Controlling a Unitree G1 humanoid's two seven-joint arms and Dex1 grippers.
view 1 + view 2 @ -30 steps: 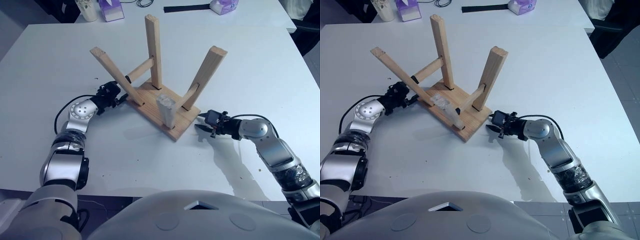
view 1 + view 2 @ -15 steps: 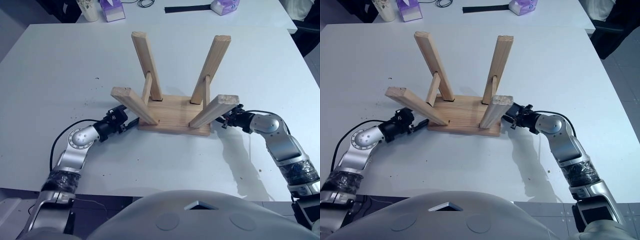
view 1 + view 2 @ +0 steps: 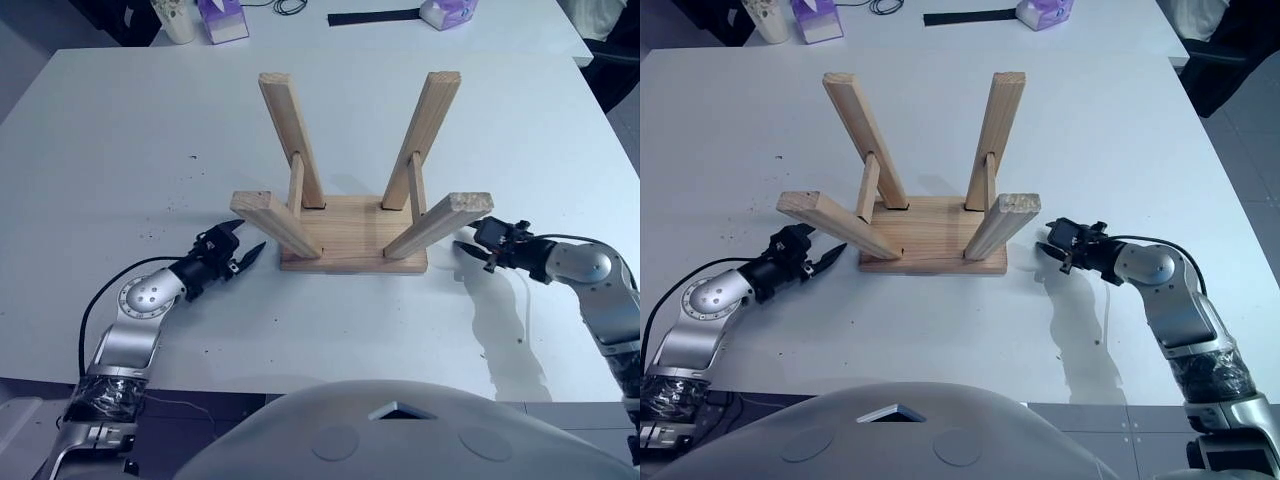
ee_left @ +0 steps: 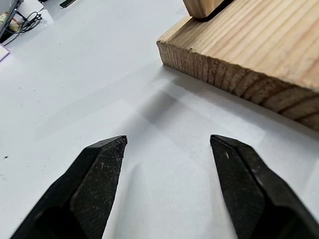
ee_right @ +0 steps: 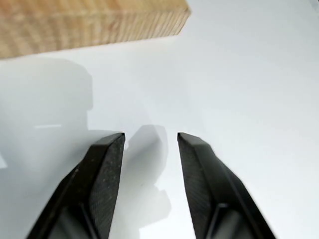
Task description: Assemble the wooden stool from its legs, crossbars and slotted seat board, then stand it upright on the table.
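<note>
Since half a second ago, both grippers have been drawn back off the upturned wooden stool point(image 3: 350, 225), which has barely shifted. The left gripper point(image 3: 250, 236) is seen with its fingers point(image 4: 99, 174) spread wide and empty, just short of the left corner of the seat board point(image 4: 249, 40) and not touching it. The right gripper point(image 3: 472, 252) is parted less widely, holds nothing, and lies near the board's right edge. The stool is set seat-down mid-way across the white table point(image 3: 120, 130), with its four legs point(image 3: 290, 130) splayed upward and crossbars point(image 3: 296, 182) fitted between them.
</note>
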